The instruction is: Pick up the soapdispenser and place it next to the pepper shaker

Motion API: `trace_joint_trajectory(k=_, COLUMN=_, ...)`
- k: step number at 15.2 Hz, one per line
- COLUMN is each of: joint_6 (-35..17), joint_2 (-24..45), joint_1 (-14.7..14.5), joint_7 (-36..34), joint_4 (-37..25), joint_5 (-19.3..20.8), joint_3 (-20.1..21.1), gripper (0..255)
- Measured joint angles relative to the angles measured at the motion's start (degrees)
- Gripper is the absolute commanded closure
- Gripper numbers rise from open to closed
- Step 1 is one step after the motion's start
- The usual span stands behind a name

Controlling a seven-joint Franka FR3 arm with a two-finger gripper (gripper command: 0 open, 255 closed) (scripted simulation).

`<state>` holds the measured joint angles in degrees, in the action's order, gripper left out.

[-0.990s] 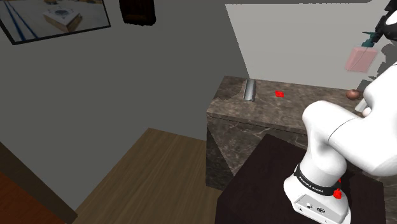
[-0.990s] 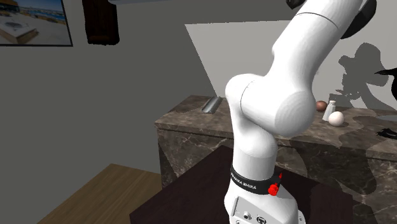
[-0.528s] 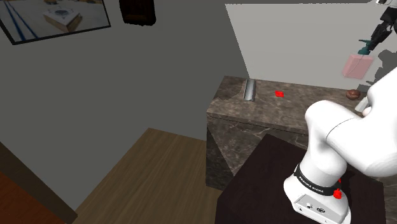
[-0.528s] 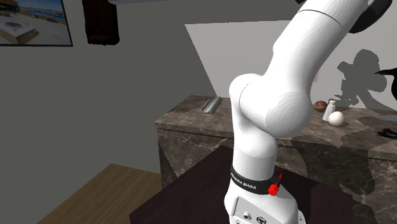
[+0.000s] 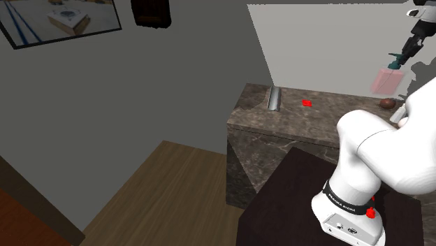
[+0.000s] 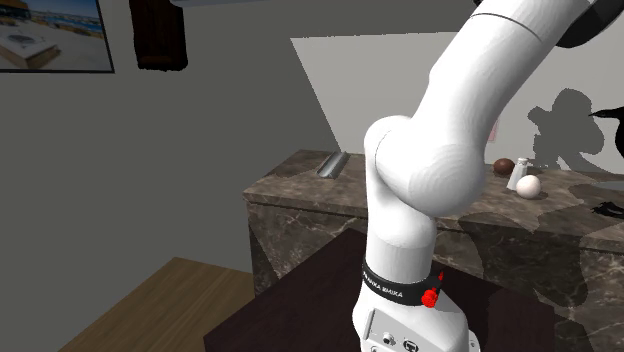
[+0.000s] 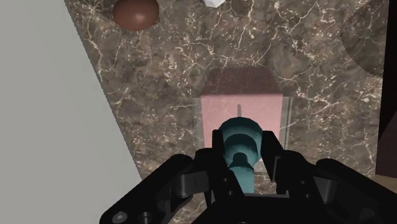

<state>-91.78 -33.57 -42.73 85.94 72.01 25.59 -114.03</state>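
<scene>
Your arm (image 5: 384, 148) stands up from the stand (image 5: 286, 203), elbow bent, forearm reaching high above it. Gripper (image 7: 242, 145) points down, fingers (image 7: 272, 151) clasping the soap dispenser (image 7: 240, 109) by its pump.

Dark, white-veined polished stone counter (image 7: 159, 95); translucent pink, teal-topped soap dispenser (image 7: 254, 108); matt wood-plank floor (image 5: 161, 189).
</scene>
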Motion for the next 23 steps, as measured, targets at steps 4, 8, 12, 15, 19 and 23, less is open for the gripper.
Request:
trace_joint_trajectory(k=4, joint_6=-3.4, joint_2=0.3, joint_1=1.9, joint_7=-0.3, joint_4=4.3, joint_5=-0.1, joint_3=0.4, gripper=255)
trace_joint_trajectory(k=8, joint_6=-6.5, joint_2=0.3, joint_1=3.4, joint_7=-0.5, joint_4=7.9, joint_5=0.0, joint_3=0.5, gripper=255)
trace_joint_trajectory(k=12, joint_6=-9.5, joint_2=0.2, joint_1=4.6, joint_7=-0.8, joint_4=11.3, joint_5=0.2, joint_3=0.6, gripper=255)
trace_joint_trajectory(k=15, joint_6=-11.7, joint_2=-0.3, joint_1=4.8, joint_7=-1.2, joint_4=13.3, joint_5=0.8, joint_3=0.2, gripper=255)
trace_joint_trajectory(k=19, joint_6=-14.2, joint_2=-1.0, joint_1=5.3, joint_7=-1.5, joint_4=15.7, joint_5=1.5, joint_3=-0.3, gripper=255)
trace_joint_trajectory(k=23, joint_6=-17.0, joint_2=-1.7, joint_1=5.6, joint_7=-1.9, joint_4=18.2, joint_5=2.3, joint_3=-1.0, gripper=255)
